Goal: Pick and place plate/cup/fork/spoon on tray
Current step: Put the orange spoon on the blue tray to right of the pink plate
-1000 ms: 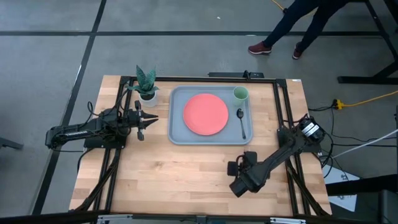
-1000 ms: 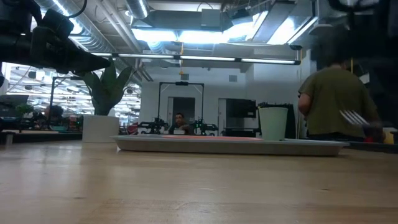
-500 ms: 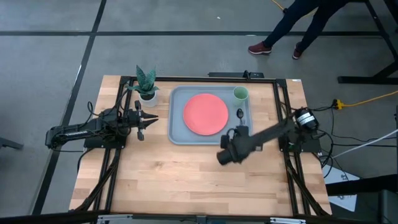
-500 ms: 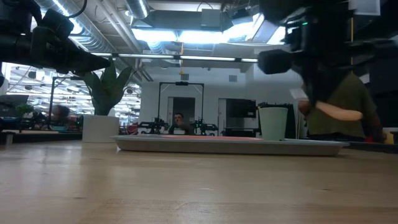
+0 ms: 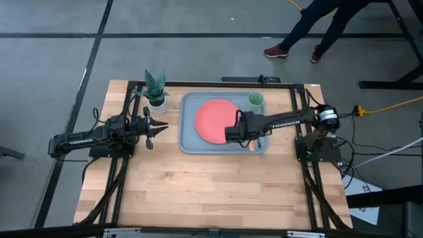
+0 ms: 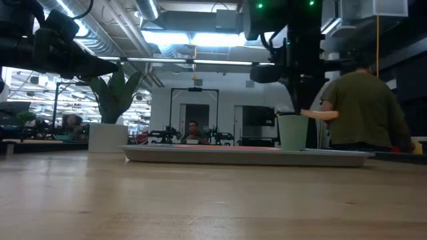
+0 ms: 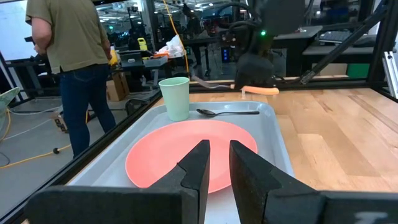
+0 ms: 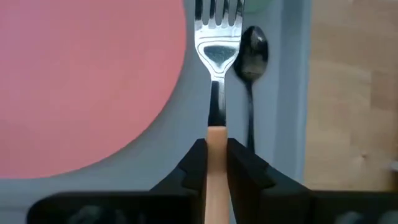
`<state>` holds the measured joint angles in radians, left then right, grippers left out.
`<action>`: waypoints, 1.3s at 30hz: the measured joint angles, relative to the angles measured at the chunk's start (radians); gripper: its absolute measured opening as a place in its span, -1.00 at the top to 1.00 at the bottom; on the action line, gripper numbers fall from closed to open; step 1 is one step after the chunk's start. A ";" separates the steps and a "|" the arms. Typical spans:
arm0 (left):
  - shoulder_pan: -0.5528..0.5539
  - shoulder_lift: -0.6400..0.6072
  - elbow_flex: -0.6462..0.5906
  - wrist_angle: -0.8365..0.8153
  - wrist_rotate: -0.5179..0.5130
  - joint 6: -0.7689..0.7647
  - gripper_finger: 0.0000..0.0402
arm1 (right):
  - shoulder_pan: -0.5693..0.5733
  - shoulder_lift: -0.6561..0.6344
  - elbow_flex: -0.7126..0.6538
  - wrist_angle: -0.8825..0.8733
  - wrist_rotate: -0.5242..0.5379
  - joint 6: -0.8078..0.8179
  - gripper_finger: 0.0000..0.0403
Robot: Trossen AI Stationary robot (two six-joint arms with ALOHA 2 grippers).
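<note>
the right gripper (image 8: 216, 163) clenches the fork (image 8: 217, 74) over the tray (image 8: 292, 93), between plate (image 8: 81, 81) and spoon (image 8: 250, 68); cup (image 5: 256, 100) and plant (image 5: 156, 89) nearby. left gripper (image 7: 214, 165) nearly closed, empty.

A wooden table (image 5: 198, 192) is standing on a grey floor (image 5: 46, 73) crossed by dark lines. A small potted plant (image 5: 156, 89) is sitting at the table's far edge. Ceiling lights (image 6: 200, 37) are glowing over the workshop. A person in a green shirt (image 6: 360, 107) is standing beyond the table.
</note>
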<state>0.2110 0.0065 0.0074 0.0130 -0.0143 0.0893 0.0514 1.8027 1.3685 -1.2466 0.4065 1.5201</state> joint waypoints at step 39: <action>0.000 0.000 0.000 0.000 0.000 0.000 0.73 | -0.186 -0.006 -0.299 0.424 -0.116 -0.179 0.57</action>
<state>0.2110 0.0064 0.0072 0.0128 -0.0143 0.0892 -0.1345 1.7969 1.0698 -0.8227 0.2908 1.3409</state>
